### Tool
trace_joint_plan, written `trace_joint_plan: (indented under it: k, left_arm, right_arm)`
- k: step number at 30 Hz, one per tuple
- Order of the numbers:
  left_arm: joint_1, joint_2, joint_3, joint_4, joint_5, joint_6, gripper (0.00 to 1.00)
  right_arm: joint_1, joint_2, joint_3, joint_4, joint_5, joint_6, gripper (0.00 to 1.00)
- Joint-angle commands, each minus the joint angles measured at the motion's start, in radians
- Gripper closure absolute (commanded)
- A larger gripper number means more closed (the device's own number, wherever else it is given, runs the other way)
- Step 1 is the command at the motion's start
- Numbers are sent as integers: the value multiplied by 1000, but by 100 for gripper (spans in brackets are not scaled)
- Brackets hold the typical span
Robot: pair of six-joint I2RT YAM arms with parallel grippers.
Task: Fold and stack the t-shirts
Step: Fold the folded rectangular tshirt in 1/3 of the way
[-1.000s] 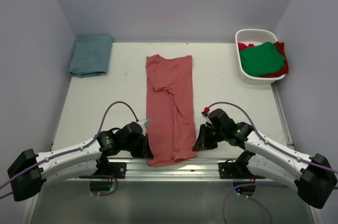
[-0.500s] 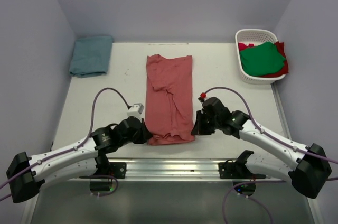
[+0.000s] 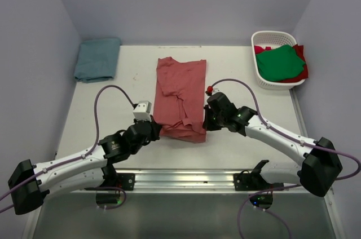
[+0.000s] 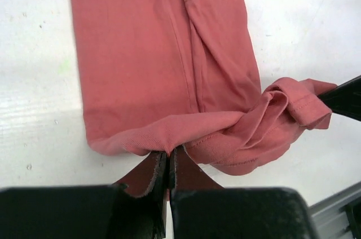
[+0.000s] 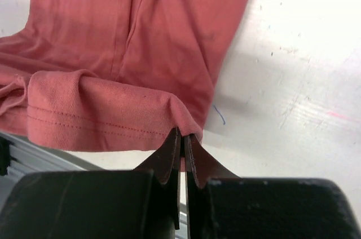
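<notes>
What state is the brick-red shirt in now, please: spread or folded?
Partly folded: left gripper and right gripper pinch the shirt, near hem doubled over.

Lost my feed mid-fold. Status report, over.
Left gripper shut on brick-red shirt, left hem corner. Right gripper shut on the other corner. Hem raised, bunched. Basket and teal shirt well aside.

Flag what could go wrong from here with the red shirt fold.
1. The left claw and right claw each pinch only the very edge of the brick-red shirt; either grip might slip.
2. The hem between them is bunched and twisted, so the fold would likely land wrinkled.
3. In the top view the right claw sits about as far up the table as the left; if one gets ahead, the fold may come out skewed.
</notes>
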Motion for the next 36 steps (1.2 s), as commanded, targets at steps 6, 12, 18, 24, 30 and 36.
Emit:
trace_joint_plan:
  k: [6, 12, 18, 24, 30, 36]
  left_arm:
    - [113, 68, -45, 329, -36, 156, 100]
    - [225, 168, -68, 459, 30, 219, 100]
    - [354, 292, -40, 586, 169, 253, 100]
    - [450, 444, 49, 649, 301, 270, 100]
    - [509, 556, 147, 679, 387, 287, 100]
    - [558, 628, 216, 676, 433, 310, 100]
  right_arm:
    - [-13, 104, 143, 79, 123, -83, 100]
    - [-30, 167, 227, 91, 149, -114, 100]
    - [-61, 268, 315, 94, 154, -126, 100]
    - [-99, 351, 365, 105, 148, -126, 100]
    - [-136, 388, 393, 110, 166, -126, 100]
    - [-186, 425, 431, 119, 146, -148, 100]
